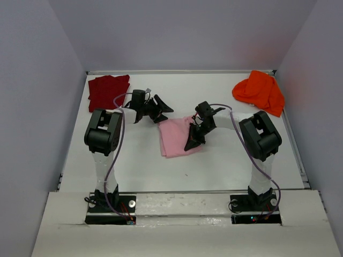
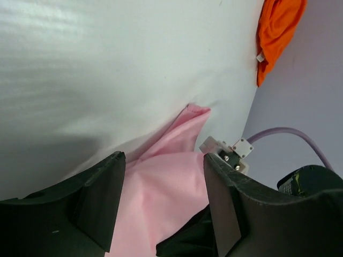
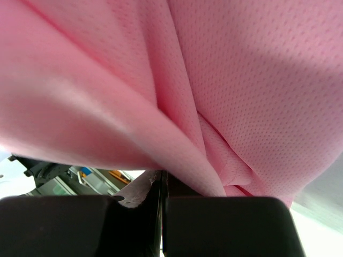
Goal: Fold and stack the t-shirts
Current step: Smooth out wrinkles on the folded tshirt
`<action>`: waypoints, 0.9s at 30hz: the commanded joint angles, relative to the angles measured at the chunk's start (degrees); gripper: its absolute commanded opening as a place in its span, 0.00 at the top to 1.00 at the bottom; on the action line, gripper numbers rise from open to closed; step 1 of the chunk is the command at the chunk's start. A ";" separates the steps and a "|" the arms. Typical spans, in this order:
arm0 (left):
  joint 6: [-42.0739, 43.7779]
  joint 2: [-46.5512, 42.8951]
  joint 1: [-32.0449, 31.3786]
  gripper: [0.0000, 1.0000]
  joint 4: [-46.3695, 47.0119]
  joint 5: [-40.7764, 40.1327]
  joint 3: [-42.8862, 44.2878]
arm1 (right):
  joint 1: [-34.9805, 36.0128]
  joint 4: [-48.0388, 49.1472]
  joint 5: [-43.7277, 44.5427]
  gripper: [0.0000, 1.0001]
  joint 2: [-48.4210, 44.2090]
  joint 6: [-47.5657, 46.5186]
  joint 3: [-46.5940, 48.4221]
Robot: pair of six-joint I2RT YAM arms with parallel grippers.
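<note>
The light pink t-shirt [image 1: 174, 138] lies partly folded in the middle of the table. My right gripper [image 1: 194, 138] is shut on its right edge, and pink cloth [image 3: 241, 80] drapes over the closed fingertips [image 3: 214, 206], filling the right wrist view. My left gripper [image 1: 155, 110] hovers open just behind the shirt's back left corner, with pink cloth [image 2: 161, 187] showing between its fingers [image 2: 102, 198] but apart from them. The dark red t-shirt [image 1: 108, 91] lies flat and folded at the back left. At the back right, the bright orange t-shirt [image 1: 261, 91] sits crumpled.
White walls close the table in at the back and along both sides [image 1: 177, 71]. The orange t-shirt [image 2: 276, 32] lies against the wall. A purple cable [image 2: 289, 134] runs along the right arm.
</note>
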 commanded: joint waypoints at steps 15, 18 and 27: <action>-6.40 -19.10 -0.53 0.30 5.72 6.95 -4.21 | 0.47 1.36 0.25 1.00 -1.39 0.61 1.20; -10.44 -19.72 -2.11 0.30 11.78 8.45 -8.52 | 0.47 1.44 0.16 1.00 -1.21 0.78 1.46; -24.34 -15.86 -4.84 0.30 33.16 8.89 -16.89 | 0.47 1.44 -0.01 1.00 -1.21 1.05 1.81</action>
